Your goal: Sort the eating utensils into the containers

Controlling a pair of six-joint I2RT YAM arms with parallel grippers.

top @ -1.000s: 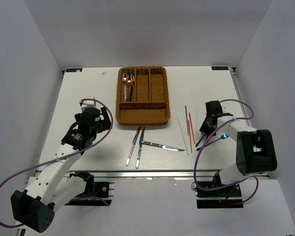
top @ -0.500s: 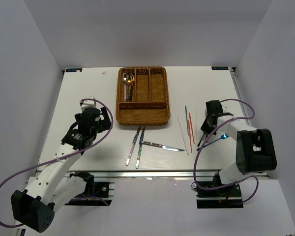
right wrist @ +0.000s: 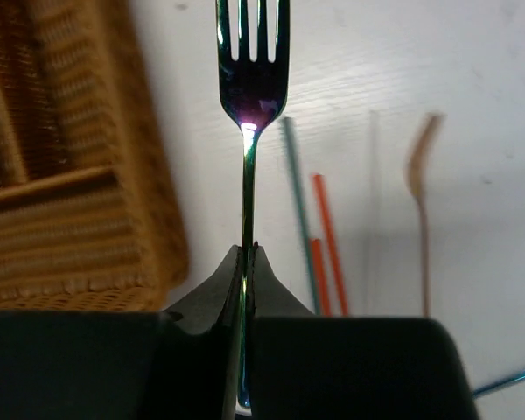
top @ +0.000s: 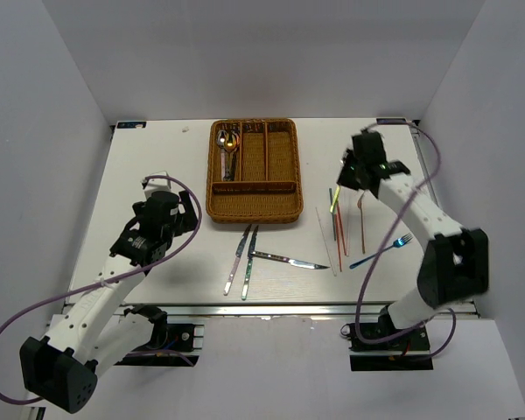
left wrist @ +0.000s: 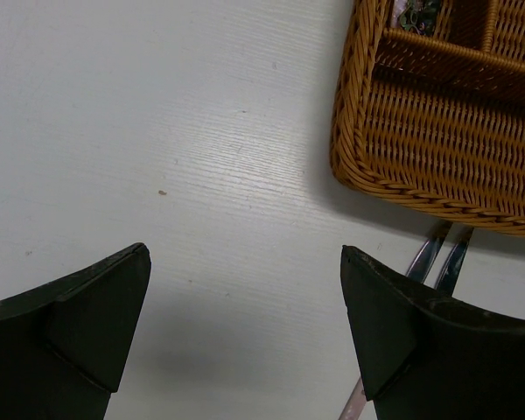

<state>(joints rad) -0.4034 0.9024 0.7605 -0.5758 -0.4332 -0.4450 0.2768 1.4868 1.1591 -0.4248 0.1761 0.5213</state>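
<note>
While the right gripper hangs just right of the brown woven wicker rectangular tray in the top view, its jaws are pressed together on a slim iridescent metal fork. Two gold-bowled spoons lie in the tray's left long slot. Just below the tray three slim silver utensils rest on the white table. Lower right of the tray are thin white, red and green chopsticks and a small blue fork. The left gripper is left of the tray, jaws wide apart and holding nothing.

From the left wrist, the left gripper stands wide apart over bare table, near the tray corner. Two silver knife blades point at the tray's wall.

From the right wrist, the right gripper clamps the fork by its handle, tines pointing away. The tray is to its left. The green chopstick and red chopstick lie right of the tray.
</note>
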